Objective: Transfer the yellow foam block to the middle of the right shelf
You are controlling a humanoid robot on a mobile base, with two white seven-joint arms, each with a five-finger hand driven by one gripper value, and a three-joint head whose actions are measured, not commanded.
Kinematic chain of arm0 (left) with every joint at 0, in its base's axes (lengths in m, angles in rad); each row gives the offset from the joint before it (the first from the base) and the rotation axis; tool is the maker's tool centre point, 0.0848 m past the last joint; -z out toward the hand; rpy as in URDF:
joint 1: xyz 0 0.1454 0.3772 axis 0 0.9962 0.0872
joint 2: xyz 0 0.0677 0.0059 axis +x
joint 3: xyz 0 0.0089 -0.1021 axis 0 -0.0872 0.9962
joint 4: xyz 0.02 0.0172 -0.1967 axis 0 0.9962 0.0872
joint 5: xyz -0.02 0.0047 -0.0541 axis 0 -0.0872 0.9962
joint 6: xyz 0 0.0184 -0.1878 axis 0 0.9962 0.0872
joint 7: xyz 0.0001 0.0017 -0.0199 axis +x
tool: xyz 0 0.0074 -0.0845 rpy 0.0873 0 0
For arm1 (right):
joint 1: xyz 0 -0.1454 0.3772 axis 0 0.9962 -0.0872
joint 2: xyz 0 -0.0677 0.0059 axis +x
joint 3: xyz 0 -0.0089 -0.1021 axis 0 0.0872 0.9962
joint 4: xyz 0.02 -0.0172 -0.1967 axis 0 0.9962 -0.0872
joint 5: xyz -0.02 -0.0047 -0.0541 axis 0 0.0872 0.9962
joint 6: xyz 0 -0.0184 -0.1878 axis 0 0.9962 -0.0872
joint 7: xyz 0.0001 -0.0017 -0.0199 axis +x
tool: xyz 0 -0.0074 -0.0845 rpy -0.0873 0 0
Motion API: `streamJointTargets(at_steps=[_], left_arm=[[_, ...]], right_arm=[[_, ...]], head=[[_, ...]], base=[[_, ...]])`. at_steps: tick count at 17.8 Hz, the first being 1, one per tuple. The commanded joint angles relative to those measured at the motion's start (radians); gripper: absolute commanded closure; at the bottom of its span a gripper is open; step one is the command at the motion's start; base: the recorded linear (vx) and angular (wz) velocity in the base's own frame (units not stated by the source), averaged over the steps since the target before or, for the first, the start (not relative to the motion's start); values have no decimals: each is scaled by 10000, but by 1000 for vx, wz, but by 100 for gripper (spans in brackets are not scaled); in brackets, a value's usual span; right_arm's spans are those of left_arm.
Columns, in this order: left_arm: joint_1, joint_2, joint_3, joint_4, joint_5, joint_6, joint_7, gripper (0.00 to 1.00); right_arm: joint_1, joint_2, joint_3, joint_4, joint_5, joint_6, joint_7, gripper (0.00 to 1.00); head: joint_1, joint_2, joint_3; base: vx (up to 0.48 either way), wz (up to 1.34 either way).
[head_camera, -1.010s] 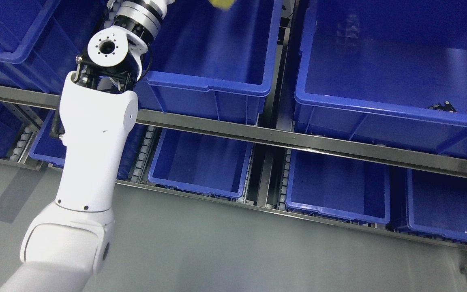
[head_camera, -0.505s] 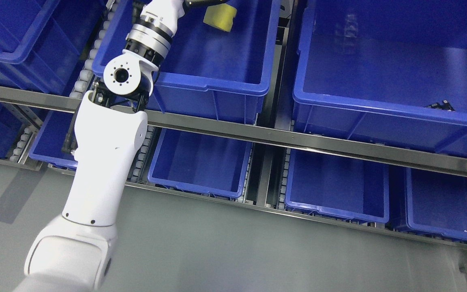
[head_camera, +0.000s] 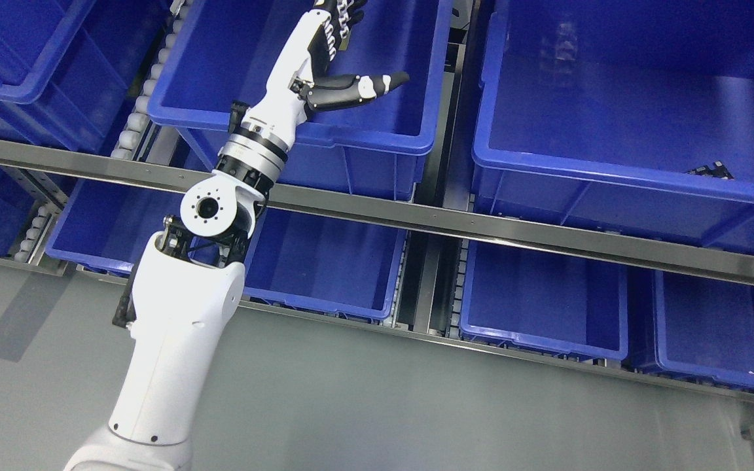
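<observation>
At the left, the left arm (head_camera: pixel 180 314) rises from the lower edge to the left hand (head_camera: pixel 328 62), over the middle-tier blue bin (head_camera: pixel 351 134). Its fingers (head_camera: pixel 377 84) are spread and hold nothing; thumb pointing right. The yellow foam block is almost hidden behind the fingers, so its long axis cannot be told. To the right lies the larger bin (head_camera: pixel 612 173). The right hand is out of view.

One head view looks steeply down, close, onto tilted shelf (head_camera: pixel 482 229) bins (head_camera: pixel 364 124).
</observation>
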Motion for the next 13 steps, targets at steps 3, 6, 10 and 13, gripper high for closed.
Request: streamJointTargets(at_steps=[3, 6, 10, 13], left_arm=[[662, 174, 717, -1562, -5, 74, -58, 0], [662, 174, 702, -1562, -5, 74, -58, 0], [647, 174, 717, -1562, -5, 74, -58, 0], [647, 174, 748, -1562, -5, 74, -58, 0]], right_arm=[[-15, -175, 0, -175, 0, 4, -3, 0], [-15, -175, 0, -175, 0, 4, -3, 0], [-15, -175, 0, -175, 0, 4, -3, 0], [-15, -175, 0, -175, 0, 4, -3, 0]], head=[[0, 0, 0], [0, 2, 0], [0, 2, 0], [0, 2, 0]], base=[[0, 0], [0, 0], [0, 0], [0, 0]])
